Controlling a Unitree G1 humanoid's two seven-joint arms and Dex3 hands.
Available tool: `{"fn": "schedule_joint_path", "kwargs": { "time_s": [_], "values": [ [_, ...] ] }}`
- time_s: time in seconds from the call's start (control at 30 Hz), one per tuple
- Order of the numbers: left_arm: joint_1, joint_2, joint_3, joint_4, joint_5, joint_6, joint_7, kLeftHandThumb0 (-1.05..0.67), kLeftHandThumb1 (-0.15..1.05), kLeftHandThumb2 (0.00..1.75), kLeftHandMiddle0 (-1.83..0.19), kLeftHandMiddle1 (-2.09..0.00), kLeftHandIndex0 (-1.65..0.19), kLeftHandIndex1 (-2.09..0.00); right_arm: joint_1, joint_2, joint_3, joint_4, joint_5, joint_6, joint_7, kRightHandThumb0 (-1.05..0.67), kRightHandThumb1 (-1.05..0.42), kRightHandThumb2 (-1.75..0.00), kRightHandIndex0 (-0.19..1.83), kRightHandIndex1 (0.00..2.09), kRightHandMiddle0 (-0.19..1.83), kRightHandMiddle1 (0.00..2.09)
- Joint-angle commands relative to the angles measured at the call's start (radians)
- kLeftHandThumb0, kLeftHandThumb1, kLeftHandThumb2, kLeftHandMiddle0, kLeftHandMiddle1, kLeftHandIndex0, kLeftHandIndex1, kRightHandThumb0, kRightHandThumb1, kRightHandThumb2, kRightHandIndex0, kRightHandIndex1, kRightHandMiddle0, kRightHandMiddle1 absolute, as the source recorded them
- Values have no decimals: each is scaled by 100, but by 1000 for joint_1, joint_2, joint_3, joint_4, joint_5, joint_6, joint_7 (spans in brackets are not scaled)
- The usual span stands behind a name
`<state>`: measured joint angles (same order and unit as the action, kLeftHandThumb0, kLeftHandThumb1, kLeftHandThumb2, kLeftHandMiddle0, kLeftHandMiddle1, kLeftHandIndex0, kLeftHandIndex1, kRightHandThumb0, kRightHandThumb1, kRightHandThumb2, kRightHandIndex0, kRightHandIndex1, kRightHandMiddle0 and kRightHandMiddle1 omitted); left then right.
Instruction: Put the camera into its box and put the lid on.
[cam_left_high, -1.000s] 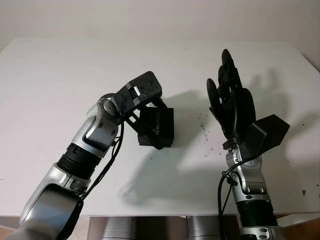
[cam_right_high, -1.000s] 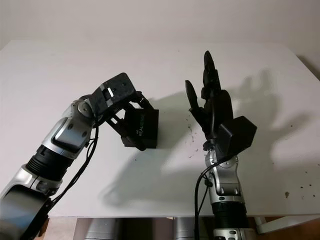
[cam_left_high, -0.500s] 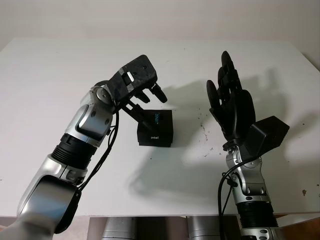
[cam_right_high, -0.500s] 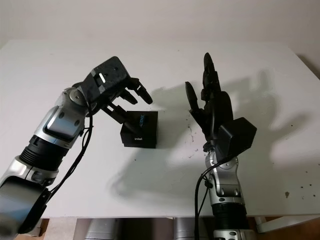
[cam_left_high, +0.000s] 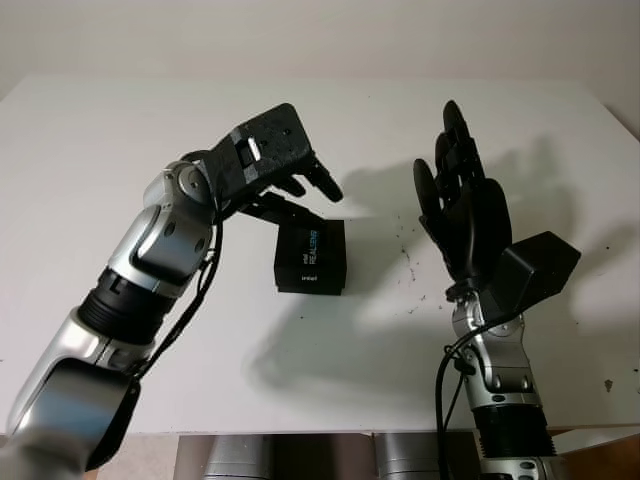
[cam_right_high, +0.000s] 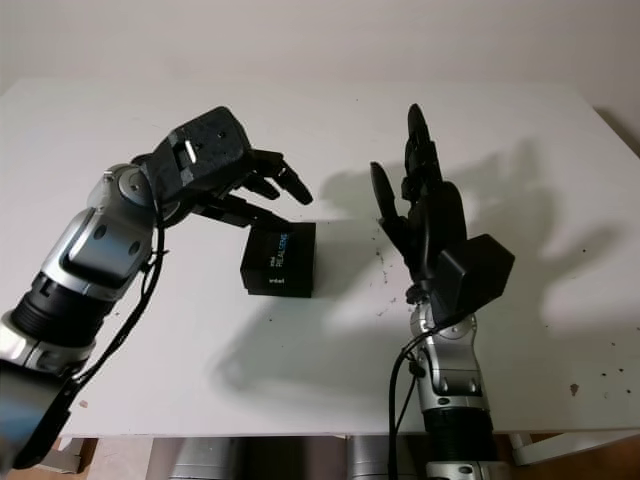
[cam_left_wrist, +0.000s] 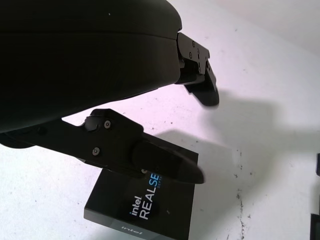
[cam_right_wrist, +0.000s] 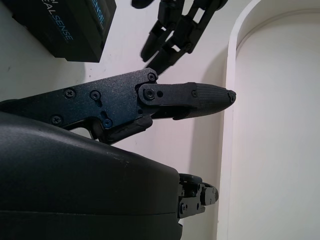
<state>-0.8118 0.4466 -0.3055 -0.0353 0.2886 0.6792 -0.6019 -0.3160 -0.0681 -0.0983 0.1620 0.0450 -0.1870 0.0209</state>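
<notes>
- Black box (cam_left_high: 311, 257) flat on the white counter (cam_left_high: 120, 140), near the middle, lid on, printed face up with "intel REALSENSE" readable.
- No camera to be seen outside the box; presumably inside, though the closed lid hides the contents.
- Left robot hand (cam_left_high: 285, 175) hovering just above and behind the box, released, grasping nothing; fingers (cam_left_wrist: 165, 162) clear of the lid in the left wrist view, shadow falling on the counter beside it.
- Right robot hand (cam_left_high: 462, 205) raised upright well to the right of the box, released and idle, palm turned toward the box.
- Judged step: the tail end of the task, with the lid apparently seated and the left robot hand off it.
- Cannot tell whether the lid is pressed fully down all round; the far edge sits under the hand's shadow.
- Next move, by judgement: either a light press on the lid to confirm seating, or a plain withdrawal of the left arm upward and back, keeping fingertips from dragging the box.
- Risk: a snagged finger nudging or tipping the light box.
</notes>
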Motion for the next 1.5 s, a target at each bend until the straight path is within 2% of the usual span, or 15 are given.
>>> {"fn": "schedule_joint_path", "kwargs": {
  "time_s": [0.0, 0.13, 0.27, 0.37, 0.5, 0.6, 0.7, 0.9, 1.0, 1.07, 1.1, 1.17, 1.27, 1.33, 1.47],
  "values": [
    [34, -13, 45, -38, -6, -11, 48, -67, 105, 33, 7, -7, 12, -6, 4, 0, -3, -17, 10, 0, 3, -64, -105, -35, -5, 5, 6, 5],
    [97, -70, 142, -63, -34, -58, 188, -67, 105, 48, 9, -5, 17, -3, -1, 0, -5, -6, 18, -6, 10, -64, -105, -35, -4, 6, 6, 5],
    [183, -123, 239, -27, -96, -240, 318, -68, 105, 51, 14, -4, 19, -1, -5, -7, -1, -5, 17, 7, 19, -65, -105, -35, -5, 5, 5, 5],
    [259, -173, 270, -12, -112, -363, 425, -69, 105, 52, 11, -6, 15, -3, -13, -12, -2, -1, 16, 18, 25, -66, -105, -35, -5, 5, 5, 5],
    [323, -273, 327, 28, -235, -520, 476, -64, 105, 53, 16, -4, 19, -1, -28, -15, -7, 16, 21, 19, 32, -66, -105, -34, -5, 5, 6, 6],
    [331, -377, 403, 58, -422, -547, 466, -63, 105, 50, 19, -1, 19, 0, -37, -19, -9, 28, 20, 19, 32, -66, -105, -34, -5, 5, 6, 6],
    [341, -450, 444, 61, -556, -533, 467, -65, 105, 56, 19, 0, 19, 0, -45, -23, -10, 41, 17, 13, 34, -65, -105, -34, -5, 5, 6, 5],
    [399, -461, 388, 1, -601, -430, 433, -66, 105, 56, 19, 0, 19, 0, -50, -25, -13, 49, 21, 10, 38, -65, -105, -34, -6, 5, 5, 5],
    [406, -343, 227, -36, -322, -441, 467, -62, 105, 57, 19, 0, 19, 0, -48, -26, -12, 46, 19, 9, 37, -65, -105, -34, -6, 5, 5, 5],
    [406, -291, 157, -51, -173, -449, 488, -53, 105, 44, 19, 0, 19, 0, -48, -26, -12, 47, 18, 6, 36, -65, -105, -34, -5, 5, 5, 5],
    [406, -275, 131, -55, -116, -447, 498, -43, 105, 33, 19, 0, 19, 0, -47, -25, -12, 46, 17, 6, 34, -65, -105, -34, -5, 5, 6, 5],
    [407, -263, 108, -57, -55, -440, 505, -37, 105, 26, 19, 0, 19, 0, -45, -24, -11, 43, 16, 7, 31, -64, -105, -34, -5, 5, 6, 6],
    [400, -291, 149, -25, -86, -452, 515, -42, 105, 33, 19, 0, 19, 0, -42, -21, -12, 39, 20, 3, 31, -65, -105, -34, -5, 5, 6, 5],
    [391, -304, 187, -4, -118, -466, 526, -56, 105, 49, 19, 0, 19, 0, -40, -21, -13, 37, 21, 3, 31, -65, -105, -34, -5, 5, 5, 5],
    [343, -350, 341, 57, -320, -501, 512, -64, 105, 61, 19, 0, 19, 0, -39, -21, -14, 41, 24, 5, 33, -64, -105, -34, -5, 5, 5, 5]
  ]
}}
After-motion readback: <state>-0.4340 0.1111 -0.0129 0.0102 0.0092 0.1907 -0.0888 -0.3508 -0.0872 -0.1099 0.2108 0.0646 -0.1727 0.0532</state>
